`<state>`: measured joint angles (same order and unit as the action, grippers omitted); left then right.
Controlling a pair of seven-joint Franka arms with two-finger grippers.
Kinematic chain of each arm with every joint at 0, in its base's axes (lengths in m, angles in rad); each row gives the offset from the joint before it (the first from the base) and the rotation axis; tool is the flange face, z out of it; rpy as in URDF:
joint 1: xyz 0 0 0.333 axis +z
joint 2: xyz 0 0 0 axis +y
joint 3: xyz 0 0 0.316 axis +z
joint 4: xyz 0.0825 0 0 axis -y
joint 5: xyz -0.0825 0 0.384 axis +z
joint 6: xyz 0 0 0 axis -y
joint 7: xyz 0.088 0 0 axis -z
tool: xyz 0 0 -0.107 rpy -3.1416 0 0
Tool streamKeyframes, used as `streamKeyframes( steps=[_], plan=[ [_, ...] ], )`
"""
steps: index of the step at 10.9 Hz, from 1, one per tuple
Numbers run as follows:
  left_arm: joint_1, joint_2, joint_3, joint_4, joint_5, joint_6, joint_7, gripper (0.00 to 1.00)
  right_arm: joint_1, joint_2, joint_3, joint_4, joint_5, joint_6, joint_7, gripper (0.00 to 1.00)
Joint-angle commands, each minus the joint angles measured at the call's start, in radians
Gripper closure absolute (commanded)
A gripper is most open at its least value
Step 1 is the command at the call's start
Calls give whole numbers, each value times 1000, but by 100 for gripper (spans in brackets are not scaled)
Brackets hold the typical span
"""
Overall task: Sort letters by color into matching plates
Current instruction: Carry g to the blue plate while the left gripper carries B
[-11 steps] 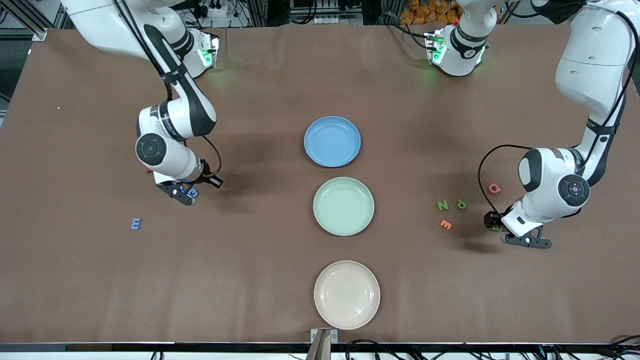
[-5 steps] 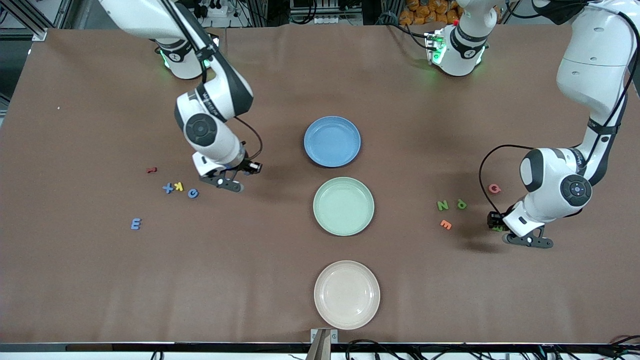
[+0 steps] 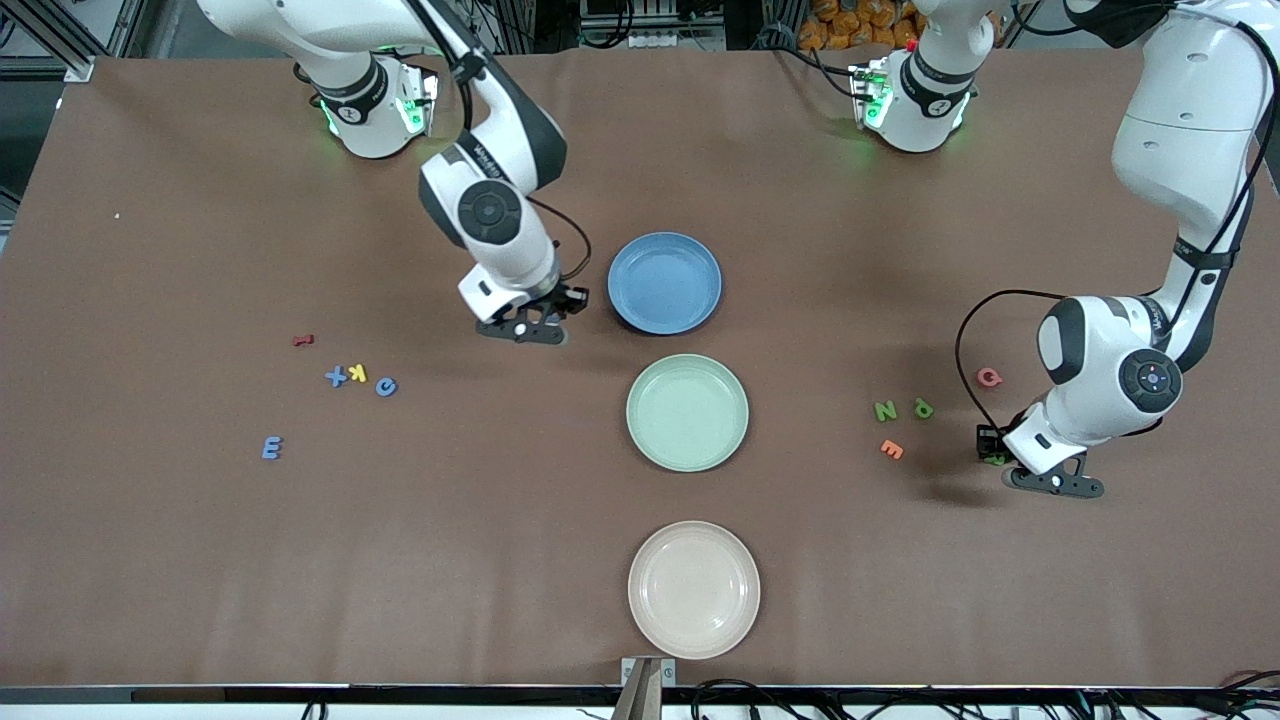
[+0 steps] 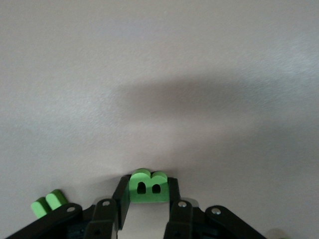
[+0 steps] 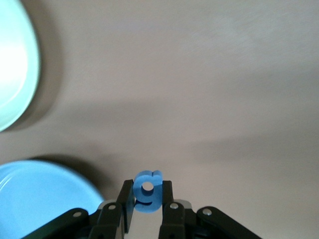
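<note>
My right gripper [image 3: 522,332] hangs over the table beside the blue plate [image 3: 664,283], on the side toward the right arm's end. It is shut on a blue letter g [image 5: 148,191], and the blue plate's rim [image 5: 45,199] lies close by. The mint green plate [image 3: 687,412] sits nearer the front camera. Low at the table near the left arm's end, my left gripper [image 3: 1040,478] is shut on a green letter B [image 4: 148,187]. Another green letter [image 4: 49,203] lies beside its fingers. A green N [image 3: 885,410] and one more green letter [image 3: 922,408] lie between that gripper and the green plate.
An orange E [image 3: 891,449] and a pink Q [image 3: 989,377] lie by the green letters. Toward the right arm's end lie a blue plus [image 3: 336,376], a blue c [image 3: 386,386], a blue E [image 3: 271,447], a yellow k [image 3: 358,373] and a red piece [image 3: 303,340]. A cream plate [image 3: 694,590] sits nearest the front camera.
My right arm has swung from the cluster of blue letters to beside the blue plate, carrying the blue g. My left gripper has closed on the green B and stayed in place.
</note>
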<state>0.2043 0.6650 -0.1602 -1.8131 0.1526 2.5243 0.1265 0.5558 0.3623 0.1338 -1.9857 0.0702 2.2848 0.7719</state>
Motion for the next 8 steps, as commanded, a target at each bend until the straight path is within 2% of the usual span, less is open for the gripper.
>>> streamKeyframes(
  steps=[1, 5, 7, 8],
  plan=[
    [10, -27, -61, 9, -33, 5, 16, 100, 84, 99, 6, 105, -7, -18, 7, 91],
    [-29, -27, -102, 63, -38, 5, 10, 100, 199, 174, 7, 180, -6, -18, 35, 91],
    [-127, -42, -96, 78, -50, 5, -19, 100, 222, 190, 18, 185, -6, -18, 49, 89],
    [-173, -41, -93, 96, -48, 1, -84, 100, 231, 194, 18, 186, 0, -18, 84, 65]
  ],
)
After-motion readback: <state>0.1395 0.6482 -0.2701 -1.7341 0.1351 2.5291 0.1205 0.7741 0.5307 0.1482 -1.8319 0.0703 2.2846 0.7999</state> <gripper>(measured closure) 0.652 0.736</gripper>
